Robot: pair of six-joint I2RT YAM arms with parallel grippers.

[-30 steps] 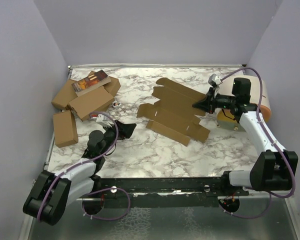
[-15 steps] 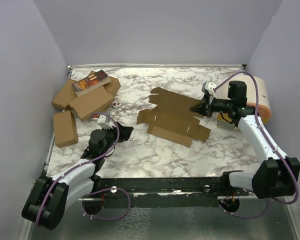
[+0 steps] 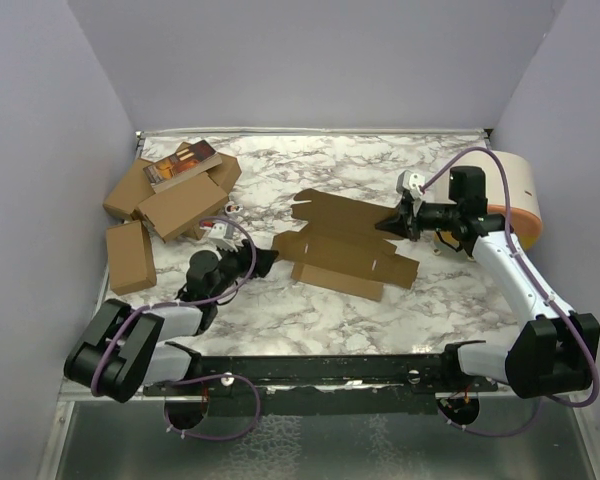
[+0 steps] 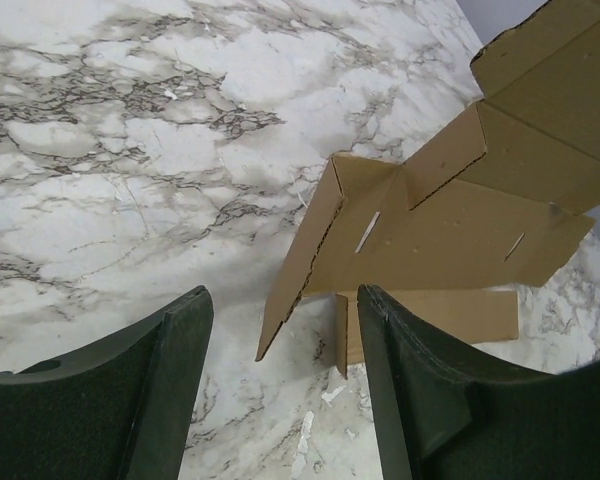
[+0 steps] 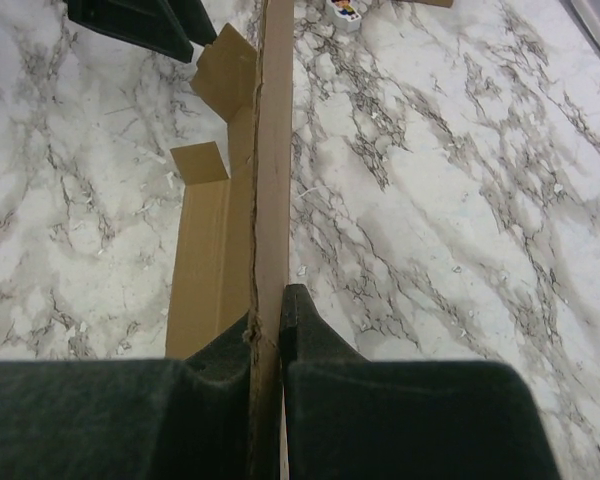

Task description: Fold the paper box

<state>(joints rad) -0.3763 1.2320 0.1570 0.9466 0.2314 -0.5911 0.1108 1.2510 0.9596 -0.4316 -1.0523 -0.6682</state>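
Clearly the folding is at an early stage: the box (image 3: pixel 345 245) is a flat die-cut sheet near the middle of the tabletop (image 3: pixel 380 320), its flaps and creases not yet formed into walls. The right pincer (image 3: pixel 388 223) is clamped on the sheet's right edge; the right wrist view shows both fingers pressed tight on the cardboard, which runs away from the camera edge-on. That grip tilts the right side up, while the near strip seems to lie flat.

The left pincer (image 3: pixel 263 262) sits low at the sheet's left end with its jaws apart and nothing between them. In its wrist view a raised end flap stands just ahead of the gap.

I judge the step in hand to be steadying the sheet with the right arm while the left arm comes to the end flap. The next move likely calls for the left pincer to reach that flap and press or pinch it along its crease, without the right grip slipping or tearing the thin board.

Whether the left fingers touch the flap I cannot tell. The left wrist view cuts off the sheet's right part, and the right wrist view hides its faces. Cartons (image 3: pixel 170 195) are heaped in the far left corner, and a cylinder (image 3: pixel 520 195) lies at the right edge.
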